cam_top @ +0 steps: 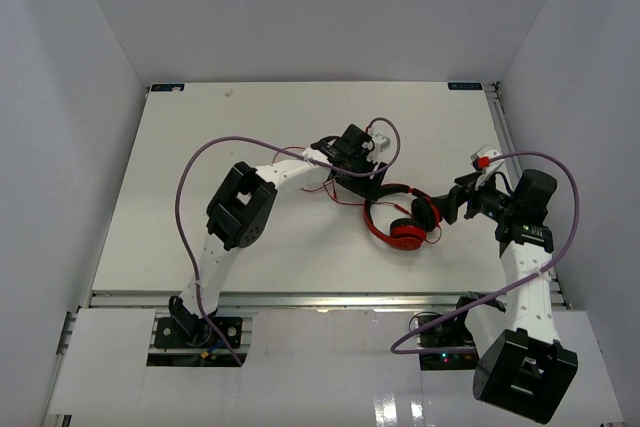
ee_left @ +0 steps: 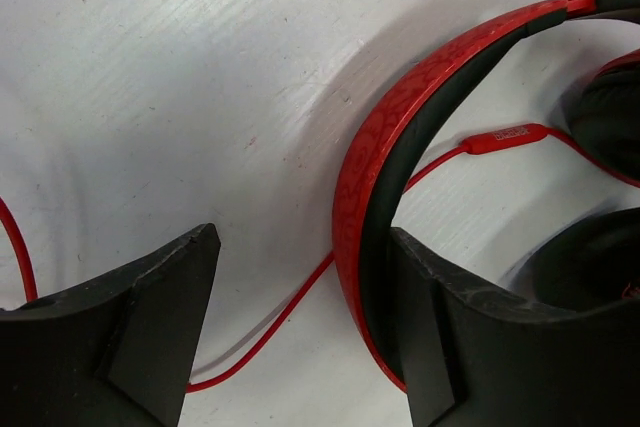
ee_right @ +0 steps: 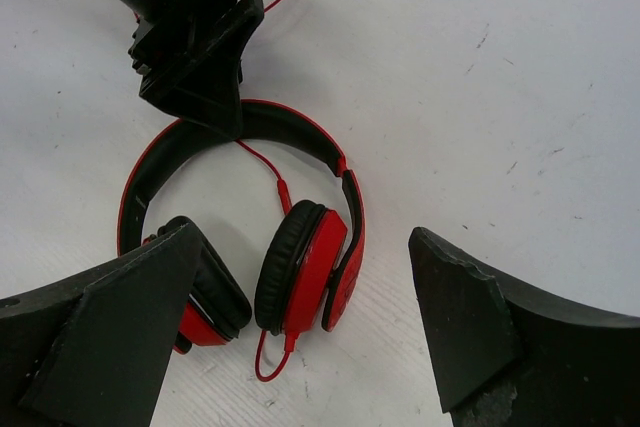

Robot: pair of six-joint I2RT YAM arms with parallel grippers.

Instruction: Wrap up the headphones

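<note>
The red headphones [cam_top: 402,219] lie flat at the table's middle right, ear cups toward the near side. Their thin red cord [cam_top: 338,194] trails left under my left arm. My left gripper [cam_top: 372,185] is open and low over the headband [ee_left: 372,147]. One finger [ee_left: 480,347] is inside the band's arc and the other finger [ee_left: 140,337] is outside it. The band edge and the cord [ee_left: 270,325] lie between them, ungripped. My right gripper [cam_top: 448,205] is open and empty, hovering by the ear cups [ee_right: 312,267], which show between its fingertips [ee_right: 470,327].
Purple robot cables [cam_top: 215,147] loop above both arms. The table's right edge [cam_top: 505,137] lies close behind the right arm. White walls enclose the table on three sides. My left gripper's body [ee_right: 195,42] shows at the headband top in the right wrist view.
</note>
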